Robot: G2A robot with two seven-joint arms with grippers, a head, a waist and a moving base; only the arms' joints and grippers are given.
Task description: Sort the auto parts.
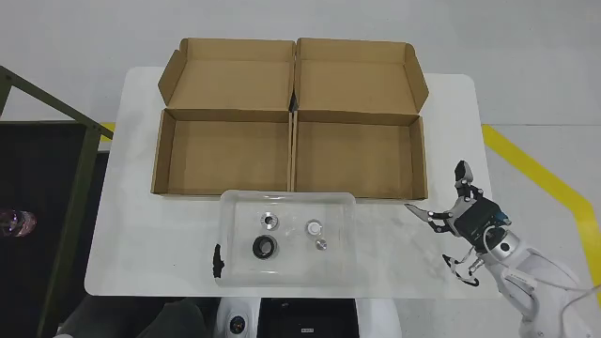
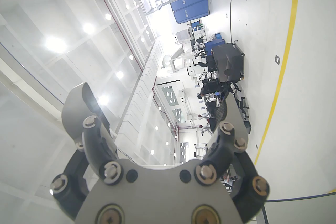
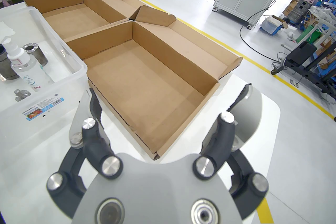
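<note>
Holds right claw (image 3: 168, 95) wide beside the cardboard box (image 3: 157, 38) near a spray bottle (image 3: 22, 67), aims wide, empty left claw (image 2: 156, 91) at ceiling lights (image 2: 55, 43).

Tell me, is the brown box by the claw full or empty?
Empty. The brown box near the right claw shows only its bare floor; the metal parts sit in the clear tub.

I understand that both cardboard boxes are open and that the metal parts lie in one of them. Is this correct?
Not quite. Both cardboard boxes are open, but the metal parts lie in the clear plastic bin in front of them, as the top view shows.
</note>
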